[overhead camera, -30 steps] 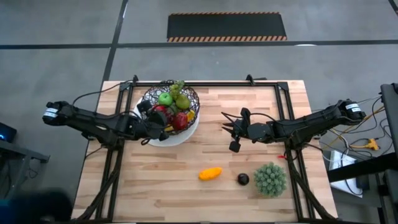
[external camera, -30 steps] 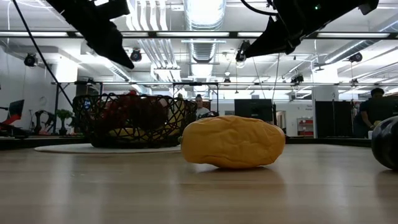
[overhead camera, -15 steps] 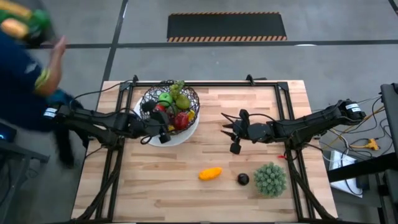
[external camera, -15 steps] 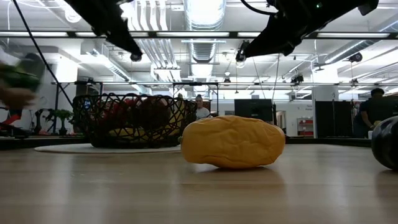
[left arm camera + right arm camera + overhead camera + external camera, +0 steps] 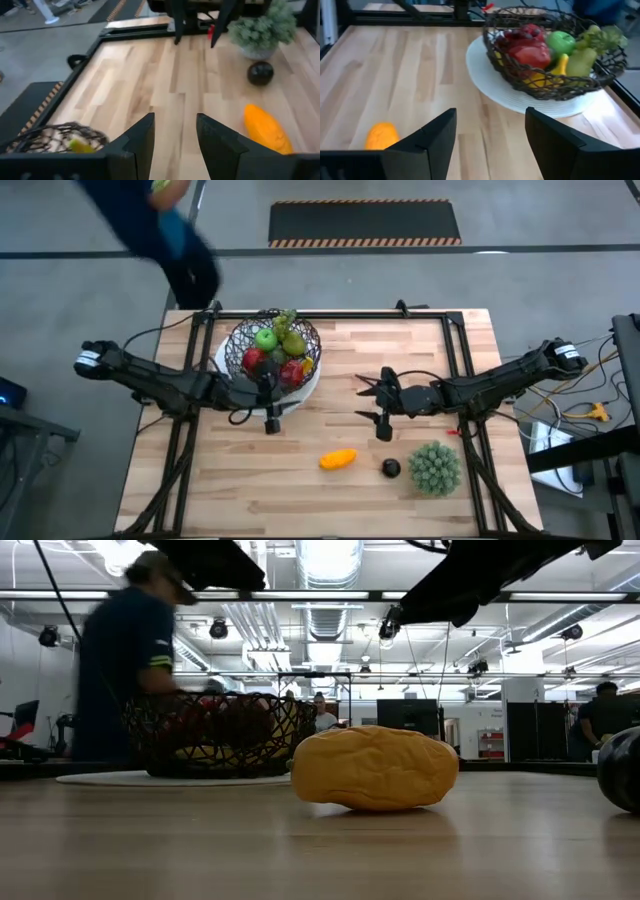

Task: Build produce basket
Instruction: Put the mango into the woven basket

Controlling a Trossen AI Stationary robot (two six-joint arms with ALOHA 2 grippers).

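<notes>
Brimming basket [image 5: 276,352] of produce [image 5: 272,353]

A light wooden plank tabletop [image 5: 400,480] with a black metal frame carries a round white plate [image 5: 300,394] toward its far left and a spiky green ball [image 5: 435,468] near its front right corner. Beyond the far edge, on the grey concrete floor [image 5: 100,290], lies a black mat [image 5: 364,222] edged in orange-and-black stripes. A person in a dark blue top [image 5: 150,225] (blurred in the overhead view) stands at the far left corner.
</notes>
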